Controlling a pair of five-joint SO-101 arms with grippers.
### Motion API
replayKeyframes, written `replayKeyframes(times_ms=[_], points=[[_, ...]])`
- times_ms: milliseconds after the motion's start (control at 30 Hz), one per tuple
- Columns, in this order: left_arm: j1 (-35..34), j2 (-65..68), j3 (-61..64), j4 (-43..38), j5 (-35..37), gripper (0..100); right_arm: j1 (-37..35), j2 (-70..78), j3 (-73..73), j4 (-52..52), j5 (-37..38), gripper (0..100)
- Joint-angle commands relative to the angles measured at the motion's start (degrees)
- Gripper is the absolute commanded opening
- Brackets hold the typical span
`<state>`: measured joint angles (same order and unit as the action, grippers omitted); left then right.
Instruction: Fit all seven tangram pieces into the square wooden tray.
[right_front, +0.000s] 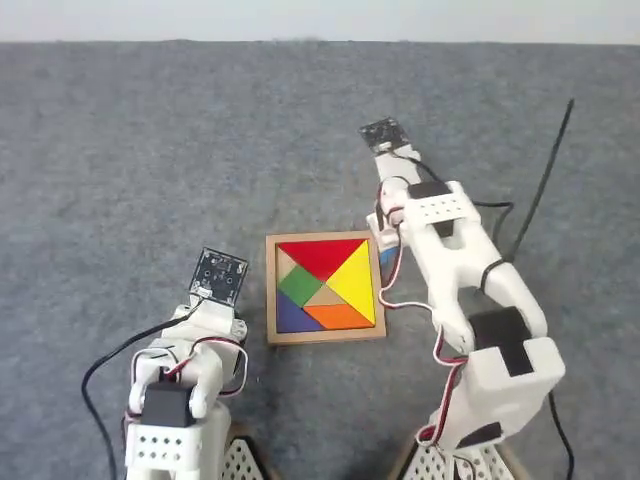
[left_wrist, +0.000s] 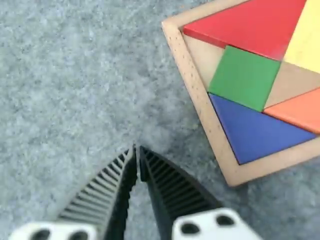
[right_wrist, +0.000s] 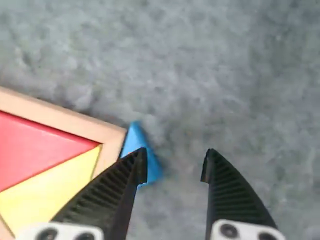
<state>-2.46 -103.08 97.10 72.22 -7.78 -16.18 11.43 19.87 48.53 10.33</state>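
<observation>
Wooden tray (right_front: 271, 300) holds coloured pieces (right_front: 322, 255); light-blue piece (right_wrist: 136, 139) lies on the carpet (left_wrist: 75, 75) just beside a tray corner, at one fingertip of my spread right pincer (right_wrist: 175, 164); my left pincer (left_wrist: 137, 149) hangs pressed together beside the tray.

The high view hangs over the near edge of the tabletop (right_front: 150, 150), above both arm bases, and looks steeply down toward the far edge, wide enough to take in the tray (right_front: 270, 290) at the middle. The left wrist view sits just behind the left gripper (left_wrist: 137, 150), very near the surface, facing down along its fingers; with the high view it shares the tray's near left corner. The right wrist view rides likewise behind the right gripper (right_wrist: 174, 165), sharing the tray's far right corner and the blue piece (right_wrist: 142, 150) beside it.
</observation>
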Motion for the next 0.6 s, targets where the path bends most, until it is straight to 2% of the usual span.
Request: replayKeyframes(times_ms=[0, 567], points=[[-0.26, -1.41, -0.66, 0.35, 0.44, 1, -0.22, -0.66, -0.62, 0.04, 0.7, 19.1], [-0.26, -1.41, -0.66, 0.35, 0.44, 1, -2.77, -0.75, 3.43, 0.04, 0.79, 19.1]])
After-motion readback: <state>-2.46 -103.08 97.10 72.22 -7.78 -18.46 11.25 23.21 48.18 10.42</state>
